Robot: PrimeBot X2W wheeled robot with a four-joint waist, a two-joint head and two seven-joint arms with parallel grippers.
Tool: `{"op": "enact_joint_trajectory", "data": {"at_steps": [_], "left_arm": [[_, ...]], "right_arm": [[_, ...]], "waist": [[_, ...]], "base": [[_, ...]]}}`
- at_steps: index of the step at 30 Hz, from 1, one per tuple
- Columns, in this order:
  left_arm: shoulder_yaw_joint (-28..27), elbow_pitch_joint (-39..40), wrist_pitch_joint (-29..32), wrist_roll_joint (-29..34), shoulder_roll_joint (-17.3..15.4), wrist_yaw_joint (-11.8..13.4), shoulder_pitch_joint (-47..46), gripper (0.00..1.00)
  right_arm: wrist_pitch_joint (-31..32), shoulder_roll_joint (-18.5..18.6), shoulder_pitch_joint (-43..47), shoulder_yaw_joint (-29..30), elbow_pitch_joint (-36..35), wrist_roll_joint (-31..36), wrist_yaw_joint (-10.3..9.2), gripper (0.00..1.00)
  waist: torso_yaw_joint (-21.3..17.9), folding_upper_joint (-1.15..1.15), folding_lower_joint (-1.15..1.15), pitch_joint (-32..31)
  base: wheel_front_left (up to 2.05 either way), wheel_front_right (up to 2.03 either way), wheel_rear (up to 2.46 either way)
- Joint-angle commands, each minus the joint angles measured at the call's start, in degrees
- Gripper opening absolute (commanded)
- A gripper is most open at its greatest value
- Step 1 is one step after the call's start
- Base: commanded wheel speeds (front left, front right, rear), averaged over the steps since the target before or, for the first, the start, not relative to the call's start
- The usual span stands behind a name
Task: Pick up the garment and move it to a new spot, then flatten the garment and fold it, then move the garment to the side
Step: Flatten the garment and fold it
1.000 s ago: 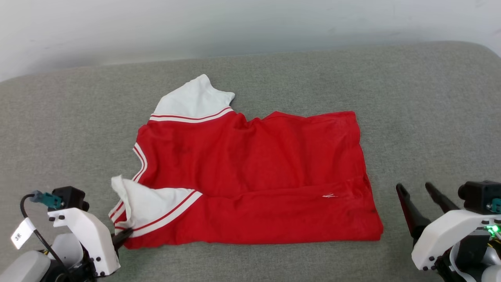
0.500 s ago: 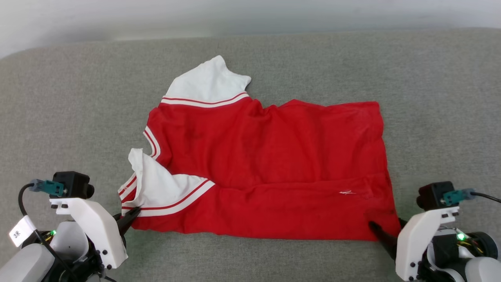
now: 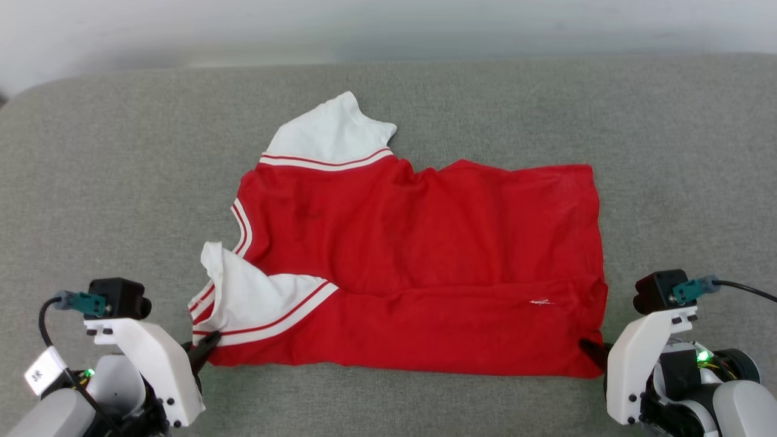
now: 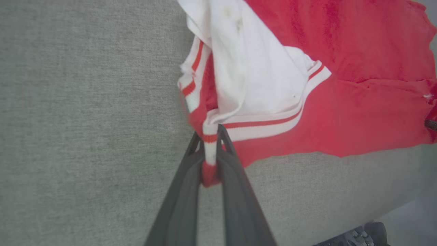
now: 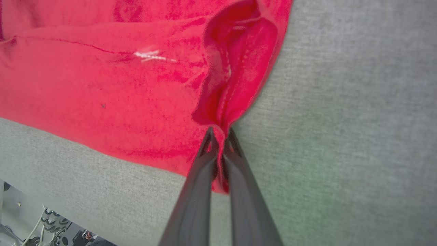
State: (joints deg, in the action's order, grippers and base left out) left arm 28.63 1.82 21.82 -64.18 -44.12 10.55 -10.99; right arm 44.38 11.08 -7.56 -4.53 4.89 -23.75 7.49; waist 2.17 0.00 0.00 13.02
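- Both near corners of the shirt (image 3: 425, 255) are pinched.
- Left gripper (image 3: 209, 343) clamps the striped sleeve trim; right gripper (image 3: 590, 348) clamps the red hem corner.
- Shirt lies spread on the grey cushion (image 3: 109, 182), centred.

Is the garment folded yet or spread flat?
Partly folded: the garment has its near strip and one white sleeve doubled over.

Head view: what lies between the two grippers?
The red garment spans it in the head view; left gripper and right gripper each pinch a near corner.
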Motion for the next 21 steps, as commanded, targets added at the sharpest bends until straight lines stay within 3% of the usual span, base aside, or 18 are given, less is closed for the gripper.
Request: {"op": "enact_joint_trajectory", "data": {"at_steps": [1,11,18,21], "left_arm": [[0.2,0.2,-0.3,0.2,0.4,0.3,0.8,0.00],[1.9,3.3,-1.3,0.8,0.1,3.0,6.6,0.00],[1.4,5.3,-1.9,-0.8,-0.6,5.7,12.2,0.00],[1.4,4.3,-1.7,-2.6,0.4,5.2,13.9,0.00]], "right_arm": [[-0.2,0.2,0.7,-0.3,-0.3,-0.4,0.00,0.00],[1.1,1.3,6.5,0.0,-4.1,-1.8,-0.01,0.00],[3.2,1.3,11.9,1.9,-6.7,-2.7,-0.01,0.00],[3.5,0.8,13.7,2.9,-6.4,-2.9,-0.01,0.00]], "waist": [[0.2,0.00,0.00,-1.6],[1.1,0.00,0.00,-10.6],[1.2,0.00,0.00,-13.7],[1.3,0.00,0.00,-13.8]], "base": [[0.00,0.00,0.00],[0.00,0.00,0.00],[0.00,0.00,0.00],[0.00,0.00,0.00]]}}
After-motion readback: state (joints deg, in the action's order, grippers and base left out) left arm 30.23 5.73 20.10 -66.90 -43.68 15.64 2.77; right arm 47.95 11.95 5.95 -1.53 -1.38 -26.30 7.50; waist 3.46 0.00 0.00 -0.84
